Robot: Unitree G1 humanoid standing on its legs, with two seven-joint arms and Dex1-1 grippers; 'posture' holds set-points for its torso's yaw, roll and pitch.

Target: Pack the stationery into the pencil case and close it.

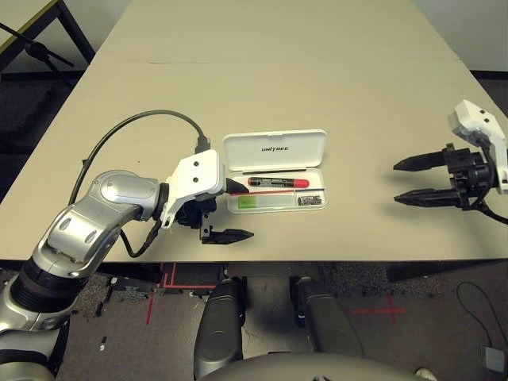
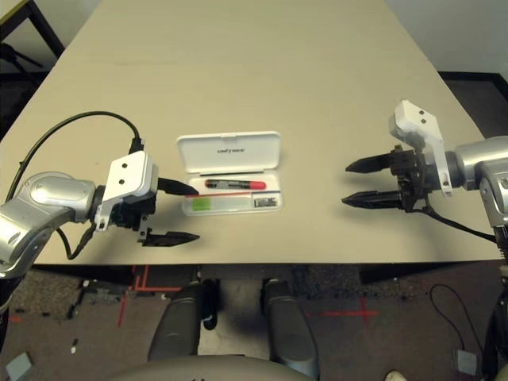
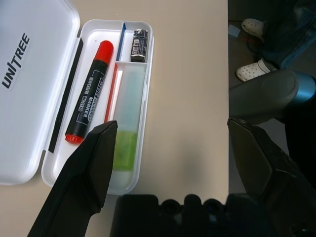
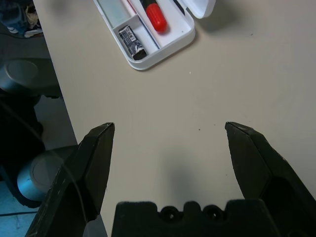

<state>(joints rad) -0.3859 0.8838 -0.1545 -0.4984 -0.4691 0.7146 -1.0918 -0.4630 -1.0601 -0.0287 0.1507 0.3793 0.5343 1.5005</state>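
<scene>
The white pencil case (image 1: 275, 148) lies open at the table's front middle, its lid with black lettering folded back. In its tray rest a red-and-black marker (image 1: 278, 182), a pale green stick (image 1: 258, 202) and a small black-and-silver block (image 1: 311, 201). At the case's left end my left gripper (image 1: 242, 210) stands open and holds nothing. One finger reaches over the tray's left end, the other lies nearer the table edge. The left wrist view looks down on the marker (image 3: 91, 94), stick (image 3: 127, 128) and block (image 3: 139, 45). My right gripper (image 1: 397, 181) hangs open, far right of the case.
The table's front edge (image 1: 317, 258) runs just below the case and my left gripper. A black cable (image 1: 119, 131) loops over the table behind my left arm. A person's white shoes (image 3: 254, 27) stand on the floor beyond the edge.
</scene>
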